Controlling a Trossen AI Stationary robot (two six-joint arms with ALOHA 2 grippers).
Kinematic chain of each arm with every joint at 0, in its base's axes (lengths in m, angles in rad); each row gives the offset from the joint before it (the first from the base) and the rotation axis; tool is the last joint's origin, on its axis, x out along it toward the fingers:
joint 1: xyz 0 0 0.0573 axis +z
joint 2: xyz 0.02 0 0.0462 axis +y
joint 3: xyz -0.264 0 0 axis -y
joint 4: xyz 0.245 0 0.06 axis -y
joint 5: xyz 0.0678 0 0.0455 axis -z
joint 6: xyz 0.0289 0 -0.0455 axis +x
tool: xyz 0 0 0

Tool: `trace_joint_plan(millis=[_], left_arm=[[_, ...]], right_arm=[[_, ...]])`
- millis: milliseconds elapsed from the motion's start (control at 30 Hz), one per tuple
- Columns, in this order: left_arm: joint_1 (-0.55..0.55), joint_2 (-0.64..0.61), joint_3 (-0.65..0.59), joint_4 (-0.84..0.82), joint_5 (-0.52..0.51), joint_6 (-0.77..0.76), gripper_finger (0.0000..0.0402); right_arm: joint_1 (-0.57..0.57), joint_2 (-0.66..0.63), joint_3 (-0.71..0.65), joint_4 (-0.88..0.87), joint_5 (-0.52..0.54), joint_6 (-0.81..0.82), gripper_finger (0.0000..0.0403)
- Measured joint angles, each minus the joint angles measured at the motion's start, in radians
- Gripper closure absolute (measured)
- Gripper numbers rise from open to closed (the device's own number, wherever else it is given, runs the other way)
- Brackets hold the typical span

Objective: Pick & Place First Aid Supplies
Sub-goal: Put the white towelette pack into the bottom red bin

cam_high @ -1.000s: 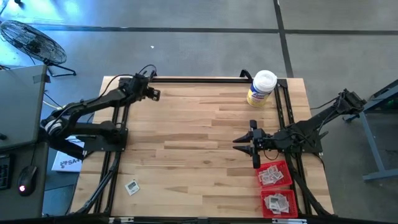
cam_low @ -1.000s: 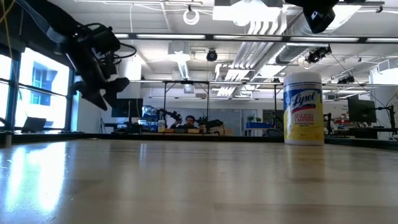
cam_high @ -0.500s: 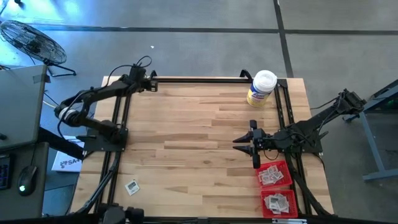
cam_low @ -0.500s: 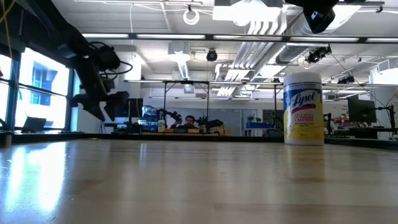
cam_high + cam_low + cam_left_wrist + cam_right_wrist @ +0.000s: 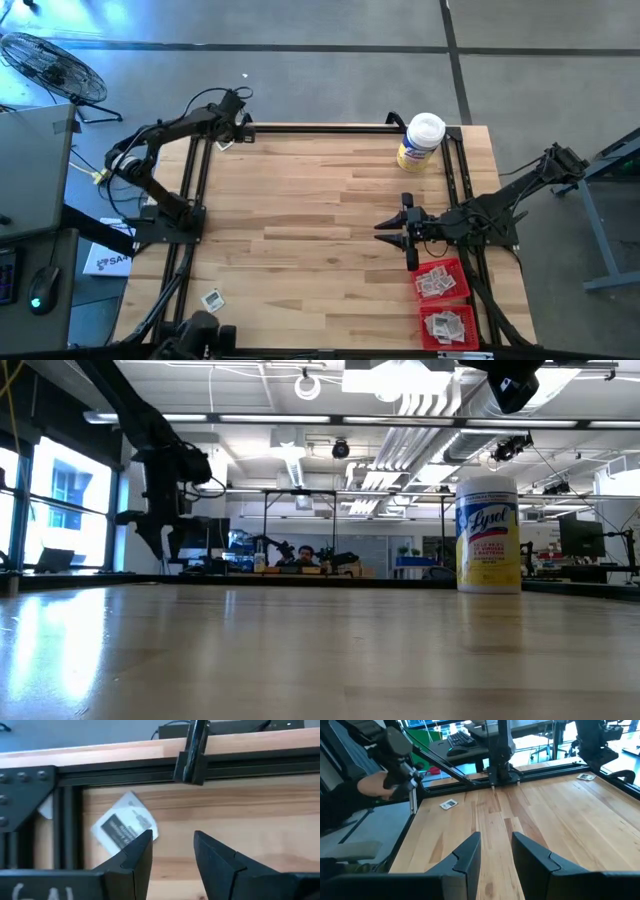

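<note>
While the right gripper (image 5: 392, 228) waits with fingers a little apart and empty near the red trays (image 5: 442, 300), the left gripper (image 5: 172, 851) hovers at the table's (image 5: 320, 210) far left corner, slightly open and holding nothing, just short of a packet (image 5: 125, 825) lying flat by the black frame (image 5: 70, 827). This looks like the reach-to-grasp step. Next it probably needs to descend, straddle the packet and close without catching the frame; another packet (image 5: 211, 299) lies near the front left edge.
</note>
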Motion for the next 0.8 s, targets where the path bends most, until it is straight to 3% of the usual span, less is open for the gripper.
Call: trace_joint_plan(millis=[233,533,800], left_arm=[[0.000,0.137,0.053,-0.012,-0.010,-0.076,0.0261],[0.000,0.160,0.078,-0.038,-0.133,-0.235,0.0261],[0.000,0.161,0.076,-0.057,-0.138,-0.281,0.0261]], right_arm=[[0.000,0.000,0.000,0.000,0.000,0.000,0.0299],[0.000,0.000,0.000,0.000,0.000,0.000,0.0299],[0.000,0.000,0.000,0.000,0.000,0.000,0.0300]])
